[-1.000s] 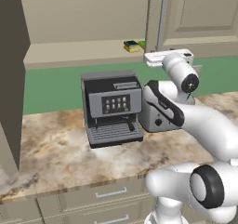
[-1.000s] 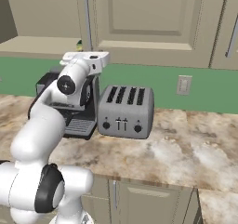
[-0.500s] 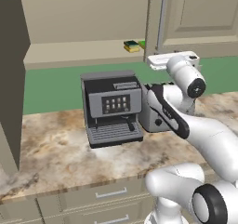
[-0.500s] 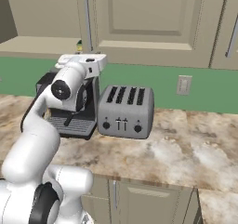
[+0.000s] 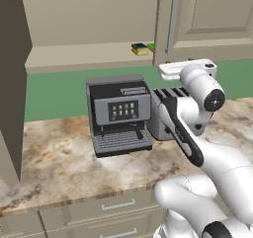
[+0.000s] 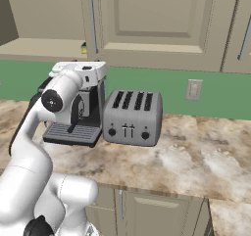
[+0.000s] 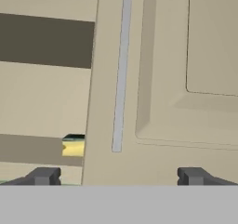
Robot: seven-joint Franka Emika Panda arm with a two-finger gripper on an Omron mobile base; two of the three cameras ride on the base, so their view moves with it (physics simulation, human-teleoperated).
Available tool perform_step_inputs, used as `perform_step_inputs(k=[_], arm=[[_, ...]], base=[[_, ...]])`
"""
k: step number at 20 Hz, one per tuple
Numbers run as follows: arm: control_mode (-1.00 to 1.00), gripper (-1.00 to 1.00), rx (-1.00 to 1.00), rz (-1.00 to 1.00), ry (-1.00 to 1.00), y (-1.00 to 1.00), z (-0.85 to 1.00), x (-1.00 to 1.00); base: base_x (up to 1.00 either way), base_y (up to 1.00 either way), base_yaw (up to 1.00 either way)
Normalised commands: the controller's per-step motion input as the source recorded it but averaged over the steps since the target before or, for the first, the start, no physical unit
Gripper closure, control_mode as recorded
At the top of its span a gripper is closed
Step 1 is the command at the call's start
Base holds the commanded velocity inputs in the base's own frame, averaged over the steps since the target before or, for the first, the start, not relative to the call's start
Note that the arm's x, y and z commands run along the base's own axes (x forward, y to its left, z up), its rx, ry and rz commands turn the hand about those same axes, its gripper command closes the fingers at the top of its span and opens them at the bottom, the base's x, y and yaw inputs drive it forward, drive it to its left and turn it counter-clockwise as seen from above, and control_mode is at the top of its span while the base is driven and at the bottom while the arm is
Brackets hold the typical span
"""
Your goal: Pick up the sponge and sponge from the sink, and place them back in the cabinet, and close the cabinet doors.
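Note:
Two sponges lie on the beige shelf (image 5: 84, 57) of the cabinet: the dark-topped sponge (image 5: 139, 48) and, right of it, the bright green sponge (image 5: 150, 47), partly hidden by the right door's edge. The right cabinet door (image 5: 207, 15) looks shut or nearly so, and its silver handle (image 7: 120, 74) stands straight ahead in the hand view. A yellow sponge edge (image 7: 73, 147) peeks out beside that door. My gripper (image 7: 118, 176) is open and empty, just in front of the door's lower part. The left door (image 5: 12, 84) stands swung wide open. The sink is out of view.
A black and grey coffee machine (image 5: 119, 114) and a grey toaster (image 6: 132, 117) stand on the marble counter (image 6: 196, 156) under my arm. A wall outlet (image 6: 194, 89) sits on the green backsplash. Beige drawers (image 5: 99, 210) run below the counter edge.
My hand has drifted slightly down and away from the door, and the arm's elbow has swung. The doors and sponges have not moved.

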Motion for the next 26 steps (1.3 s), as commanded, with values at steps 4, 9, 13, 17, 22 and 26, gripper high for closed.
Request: perform_step_inputs(k=[4, 9, 13, 17, 22, 26], arm=[[-1.0, -1.0, 0.0, -0.01, 0.03, 0.13, 0.02, -0.35], [-1.0, -1.0, 0.0, -0.03, 0.05, 0.14, 0.09, -0.25], [-1.0, -1.0, 0.0, -0.03, 0.06, 0.13, 0.09, -0.26], [-1.0, -1.0, 0.0, -0.03, 0.09, 0.11, 0.19, -0.21], [-1.0, -1.0, 0.0, -0.03, 0.08, 0.09, 0.13, -0.22], [-1.0, -1.0, 0.0, -0.02, 0.05, 0.1, 0.07, -0.23]], base=[[0.0, 0.0, 0.0], [0.0, 0.0, 0.0], [0.0, 0.0, 0.0], [0.0, 0.0, 0.0], [0.0, 0.0, 0.0], [0.0, 0.0, 0.0]])
